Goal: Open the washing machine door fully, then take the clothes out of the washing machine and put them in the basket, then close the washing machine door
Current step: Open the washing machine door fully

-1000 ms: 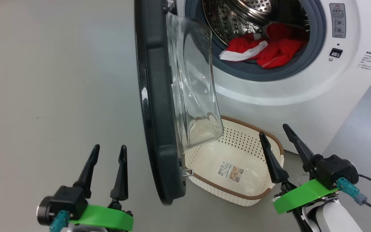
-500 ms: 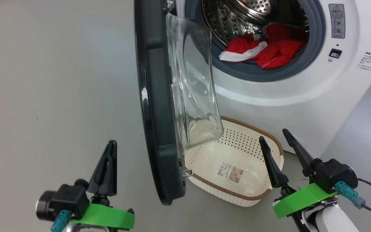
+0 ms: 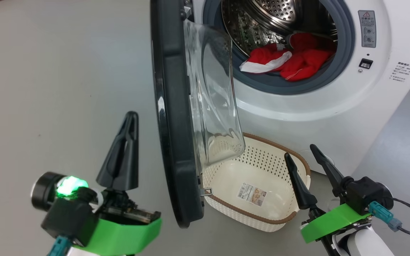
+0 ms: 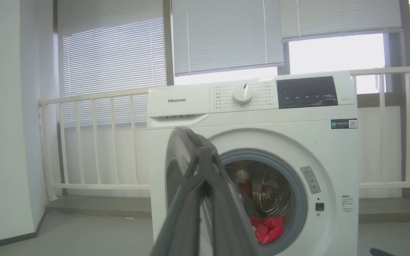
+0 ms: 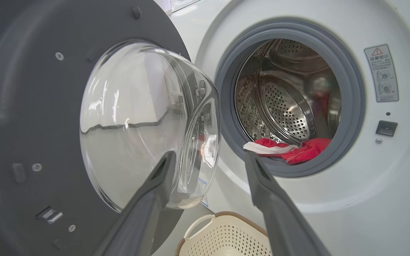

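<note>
Washing machine [image 3: 333, 106] straight ahead, its door [image 3: 171, 124] standing open on the robot's left, edge-on to it. Clothes [image 3: 290, 62] in the drum [image 3: 272, 14], bottom front. Basket [image 3: 247, 222] on the floor [image 3: 48, 89] in front of the machine, under the opening, just right of the door. Left gripper [image 3: 132, 115] on the door's outer side; right gripper [image 3: 299, 150] by the basket's right end. Railing [image 4: 94, 142] & window [image 4: 333, 49] behind the machine.

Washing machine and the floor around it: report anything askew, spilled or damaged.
Nothing spilled or broken. The washing machine door stands only partly open, its glass bowl overhanging the basket. One of the clothes drapes its white trim onto the grey rubber ring.
</note>
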Available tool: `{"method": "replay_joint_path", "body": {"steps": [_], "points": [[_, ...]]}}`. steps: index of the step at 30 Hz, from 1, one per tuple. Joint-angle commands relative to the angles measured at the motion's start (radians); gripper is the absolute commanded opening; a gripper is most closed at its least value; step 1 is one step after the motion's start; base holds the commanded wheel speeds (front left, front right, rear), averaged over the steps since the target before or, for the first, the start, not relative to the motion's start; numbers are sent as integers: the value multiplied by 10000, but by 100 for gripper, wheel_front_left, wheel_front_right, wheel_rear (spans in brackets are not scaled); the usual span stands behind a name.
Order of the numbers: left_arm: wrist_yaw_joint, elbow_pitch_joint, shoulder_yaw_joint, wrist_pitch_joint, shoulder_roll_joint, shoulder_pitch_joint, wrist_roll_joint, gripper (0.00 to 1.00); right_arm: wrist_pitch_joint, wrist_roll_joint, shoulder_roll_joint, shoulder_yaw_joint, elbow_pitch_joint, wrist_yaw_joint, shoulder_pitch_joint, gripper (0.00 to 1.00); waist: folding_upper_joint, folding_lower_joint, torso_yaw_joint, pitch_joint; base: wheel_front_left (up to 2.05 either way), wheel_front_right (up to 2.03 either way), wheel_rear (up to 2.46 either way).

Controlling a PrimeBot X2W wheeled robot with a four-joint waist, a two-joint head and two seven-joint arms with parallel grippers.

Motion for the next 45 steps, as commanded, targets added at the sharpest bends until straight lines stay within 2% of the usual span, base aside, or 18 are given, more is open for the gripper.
{"method": "replay_joint_path", "body": {"steps": [1, 9, 19, 25, 30, 38, 45], "points": [[-92, -467, 113, -46, 103, -423, -19, 0, -64, 23, 54, 248, -215, 62, 51, 100, 0, 0, -15, -31, 0, 0, 0], [-344, -526, -1400, 231, 103, -664, -208, 0, -64, 62, 54, 277, -243, 62, 71, 100, 0, 0, -60, -32, 0, 0, 0], [-302, 842, -2452, 645, 103, -335, -300, 0, -65, 183, 55, 383, -252, 62, -45, 100, 0, 0, -192, 175, 0, 0, 0], [-239, 1813, -2402, 702, 103, -256, -684, 0, -65, 358, 55, 424, -223, 62, -134, 100, 0, 0, -234, 308, 0, 0, 0], [16, 2451, -2177, 862, 104, -286, -995, 0, -65, 332, 55, 423, -221, 62, -175, 100, 0, 0, -208, 362, 0, 0, 0], [354, 2663, -1818, 785, 127, -259, -1330, 0, -65, 427, 55, 447, -239, 62, -150, 100, 0, 0, -111, 349, 0, 0, 0], [865, 2517, -1532, 821, 533, 21, -1085, 0, -65, 489, 55, 491, -244, 62, -149, 100, 0, 0, 30, 411, 0, 0, 0]]}}
